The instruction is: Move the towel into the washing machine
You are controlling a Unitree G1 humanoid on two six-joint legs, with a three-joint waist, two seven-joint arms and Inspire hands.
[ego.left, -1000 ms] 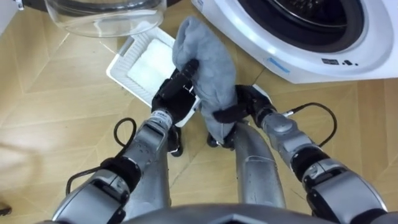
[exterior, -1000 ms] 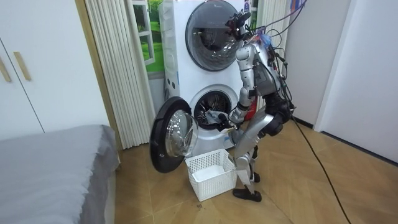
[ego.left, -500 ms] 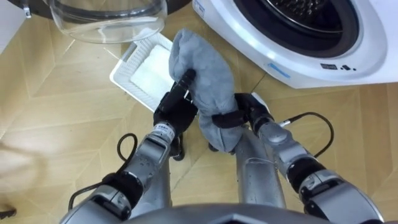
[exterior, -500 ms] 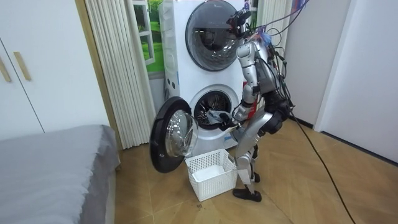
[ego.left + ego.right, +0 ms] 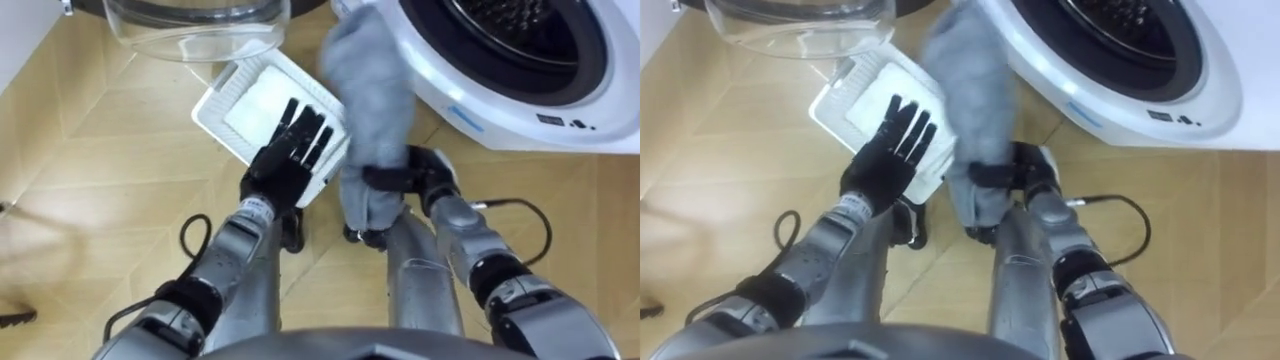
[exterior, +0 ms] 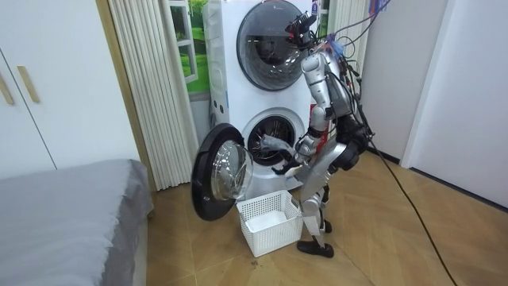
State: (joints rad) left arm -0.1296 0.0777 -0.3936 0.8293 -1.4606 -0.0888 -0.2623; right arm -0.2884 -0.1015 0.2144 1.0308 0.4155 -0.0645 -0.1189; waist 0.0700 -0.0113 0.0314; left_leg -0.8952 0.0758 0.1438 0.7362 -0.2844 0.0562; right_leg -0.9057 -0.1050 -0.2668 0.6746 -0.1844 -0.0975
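Grey cloth towel [image 5: 368, 100] hung bunched and upright in front of the robot, its upper end raised to the lower rim of the white front-loading washing machine [image 5: 470, 105]. It sat just below the dark round drum opening [image 5: 520, 30] and was not yet inside. The right hand [image 5: 425, 172] had its fingers curled round the towel's lower part, pinching the cloth. The left hand [image 5: 290, 150] was spread flat with straight fingers, just beside the towel and holding nothing. It hovered above the near edge of the white slatted plastic basket [image 5: 215, 95]. The basket stood on the light wooden floor [image 5: 100, 180]. The machine's round glass door [image 5: 200, 25] stood swung wide to the robot's left, beyond the basket. In the room view the robot stood bent slightly forward at the lower of two stacked machines, the basket at its feet.
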